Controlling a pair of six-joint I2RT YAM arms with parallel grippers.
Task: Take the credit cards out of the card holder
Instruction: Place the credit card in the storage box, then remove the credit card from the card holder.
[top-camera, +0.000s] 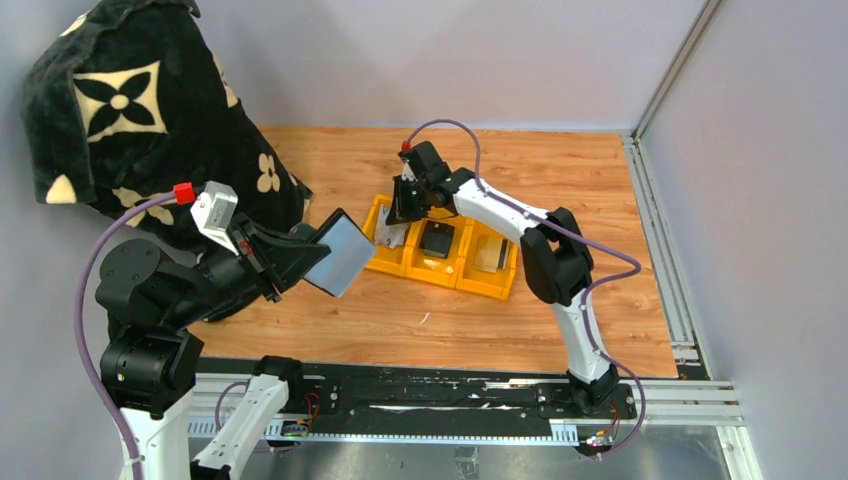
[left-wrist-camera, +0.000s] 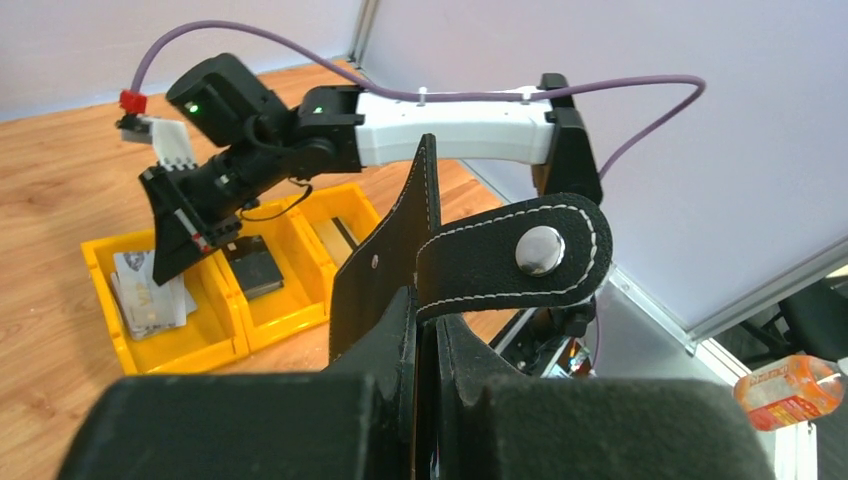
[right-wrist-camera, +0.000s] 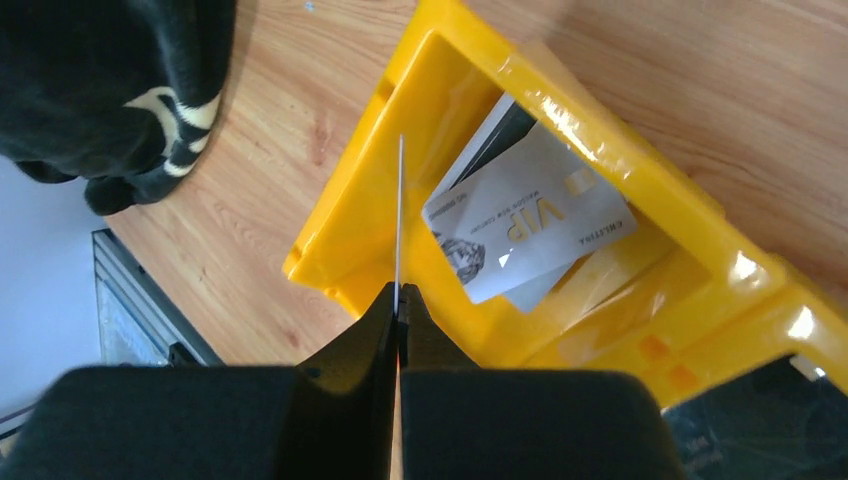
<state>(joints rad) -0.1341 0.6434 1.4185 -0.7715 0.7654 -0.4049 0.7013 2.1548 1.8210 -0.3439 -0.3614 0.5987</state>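
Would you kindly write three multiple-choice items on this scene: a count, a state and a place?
1. How many compartments has the yellow bin? A: two. B: three. C: four.
2. What is the right hand's state? A: open. B: shut on a thin card. C: shut, empty.
3. Where is the card holder? A: held up in the left hand. B: in the yellow bin. C: in the right hand.
Answers: 1 B, three in a row from above; 2 B, a card shows edge-on in it; 3 A, its wrist view shows it clamped.
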